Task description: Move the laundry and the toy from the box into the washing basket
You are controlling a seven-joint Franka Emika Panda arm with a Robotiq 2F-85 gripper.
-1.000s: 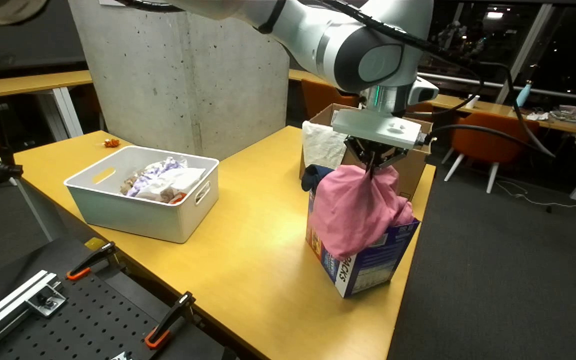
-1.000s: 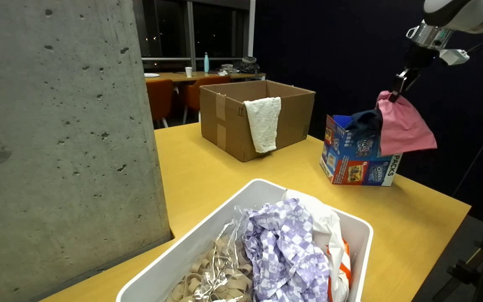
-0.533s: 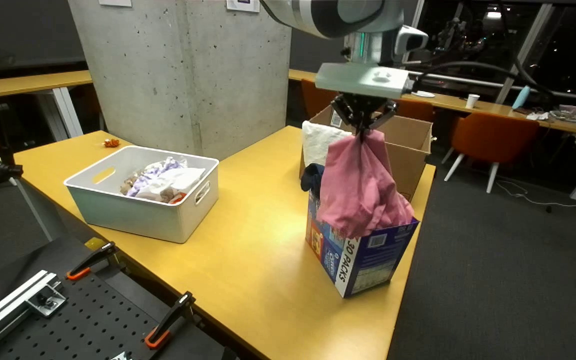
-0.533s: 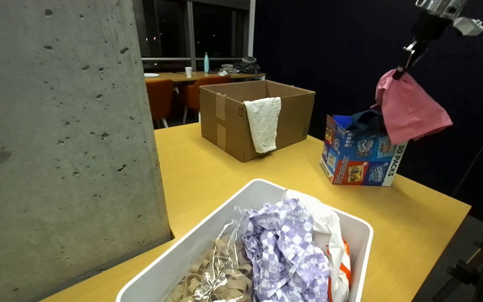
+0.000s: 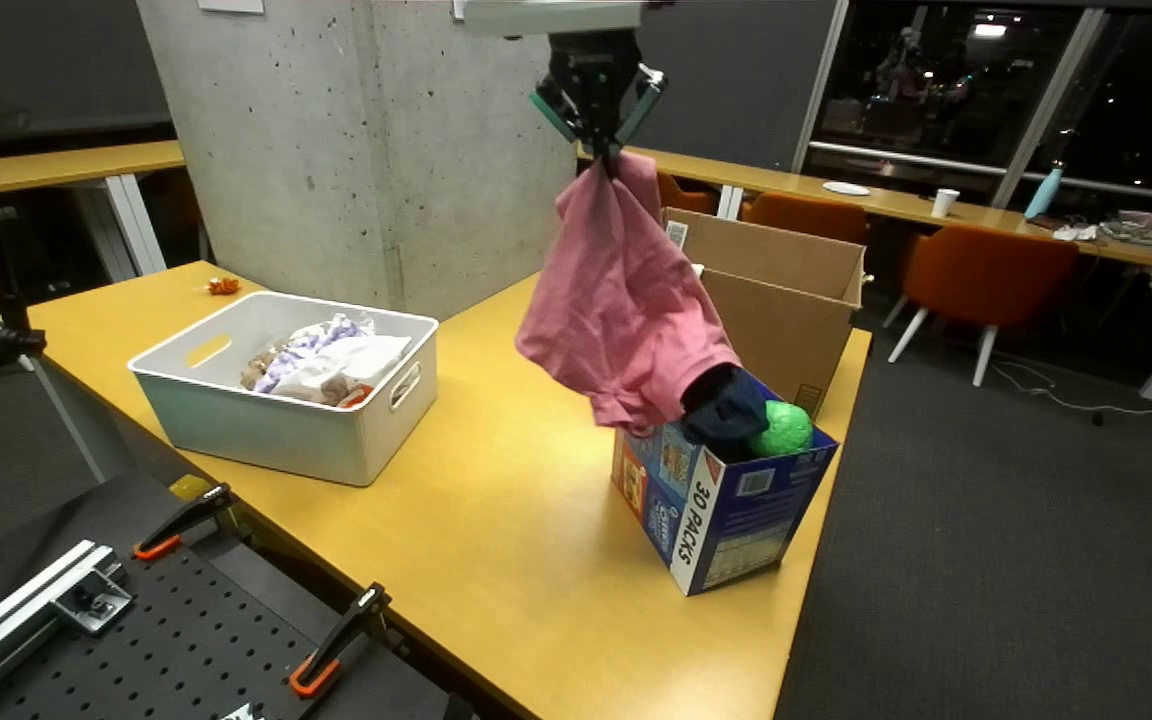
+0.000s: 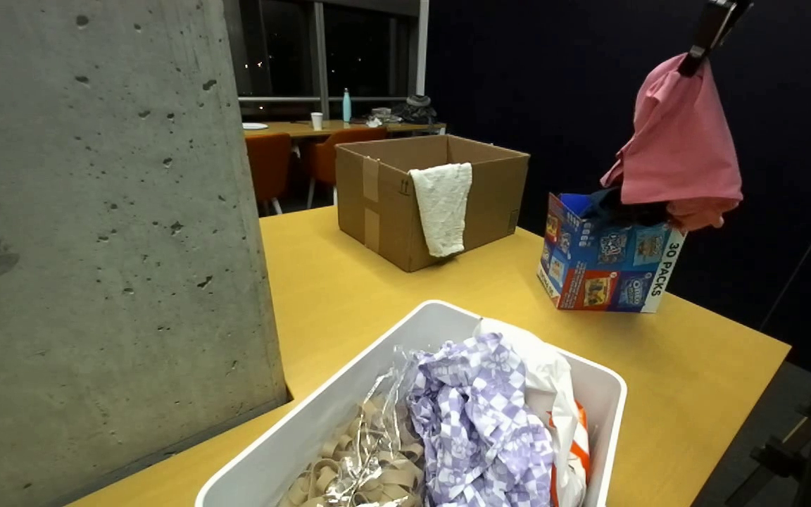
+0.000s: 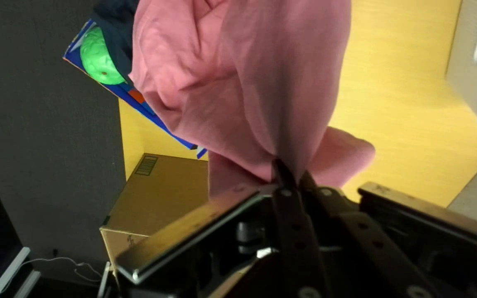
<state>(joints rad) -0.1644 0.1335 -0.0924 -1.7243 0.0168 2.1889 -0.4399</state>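
Note:
My gripper (image 5: 604, 165) is shut on a pink cloth (image 5: 616, 290), which hangs from the fingertips; both also show in the wrist view, the gripper (image 7: 292, 174) and the pink cloth (image 7: 238, 82). The cloth's lower end is beside a dark navy cloth (image 5: 726, 405) at the mouth of the blue snack box (image 5: 756, 510); I cannot tell if they touch. A green ball-like toy (image 5: 786, 430) sits in that box and shows in the wrist view (image 7: 97, 56). The pale plastic basket (image 5: 266, 430) holds a purple checked cloth (image 6: 476, 422) and other things.
A brown cardboard box (image 6: 384, 218) with a white towel (image 6: 442, 208) over its rim stands behind the snack box. A concrete pillar (image 5: 286, 150) rises behind the basket. A small orange item (image 5: 223, 286) lies on the yellow table (image 5: 496, 560).
My gripper has risen with the pink cloth and moved left in an exterior view. The pink cloth has come up off the snack box, and the green toy now shows.

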